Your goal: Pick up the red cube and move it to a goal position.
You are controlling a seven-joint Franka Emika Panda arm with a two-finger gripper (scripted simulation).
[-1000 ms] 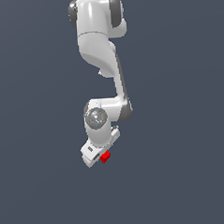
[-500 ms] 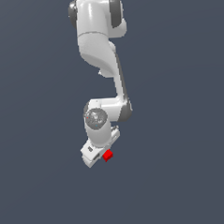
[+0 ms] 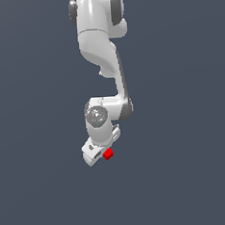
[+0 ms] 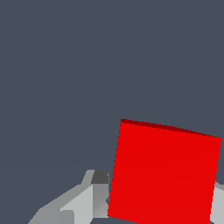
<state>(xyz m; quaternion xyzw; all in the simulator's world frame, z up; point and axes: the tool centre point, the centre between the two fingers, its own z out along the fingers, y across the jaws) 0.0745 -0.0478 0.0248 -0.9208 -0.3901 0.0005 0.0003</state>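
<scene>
The red cube (image 3: 108,154) is a small bright block held at the lower end of the white arm, below the middle of the exterior view. My gripper (image 3: 105,156) is shut on it, and the white hand hides most of the fingers there. Seen from the wrist, the red cube (image 4: 164,173) looms large and slightly tilted between the two grey fingers (image 4: 89,199), one pressed against each side. My gripper (image 4: 159,208) holds it over plain dark grey ground. No goal marker shows in either view.
The white arm (image 3: 101,49) hangs down from the top of the exterior view, bending at a grey-jointed elbow (image 3: 126,109). Around it is only a flat dark grey background.
The gripper with the red cube has shifted slightly up and toward the exterior view's right. The cube now sits slightly further right against the hand.
</scene>
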